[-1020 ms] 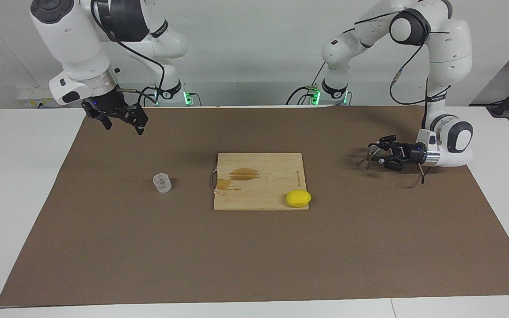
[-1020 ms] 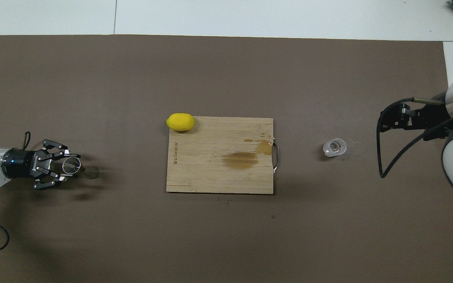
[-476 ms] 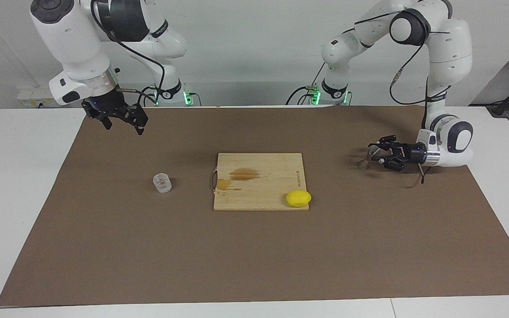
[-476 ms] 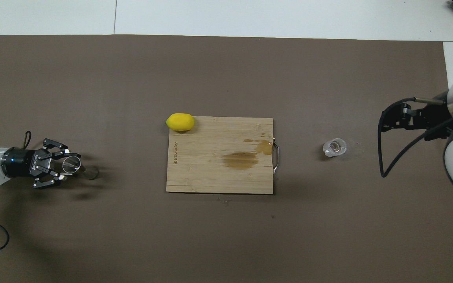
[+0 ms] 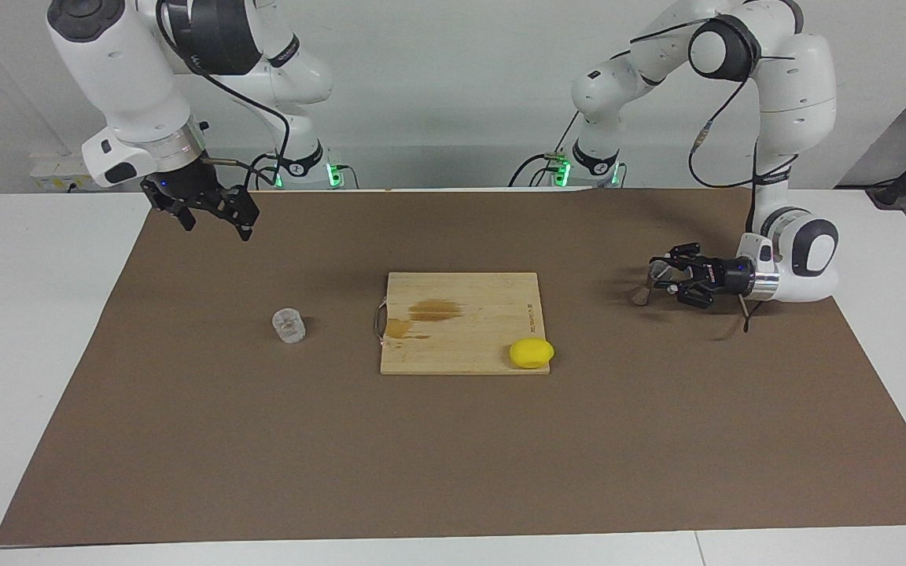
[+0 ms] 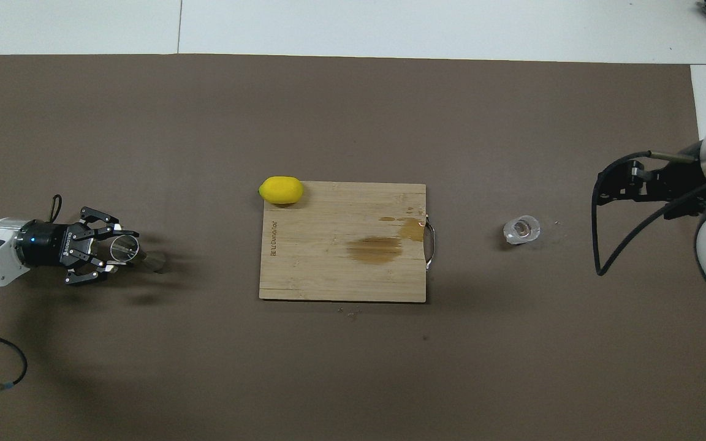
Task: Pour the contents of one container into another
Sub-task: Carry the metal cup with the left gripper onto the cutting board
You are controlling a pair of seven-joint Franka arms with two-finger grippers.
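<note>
Your left gripper [image 5: 661,277] pinches metal jigger [image 6: 135,253], lifted over mat [image 5: 453,472]; overhead view alone shows its open mouth. Your right gripper [image 5: 213,218] waits spread, raised. Clear cup [image 5: 289,325] sits beside cutting board [image 5: 492,346], toward right arm's end.

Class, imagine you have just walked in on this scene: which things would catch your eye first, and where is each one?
The yellow lemon stands out, at a corner of the stained wooden cutting board mid-table. Toward the left arm's end, the left hand grips a tilted metal jigger just above the brown mat. A small clear cup stands alone toward the right arm's end, with the open right hand raised.
</note>
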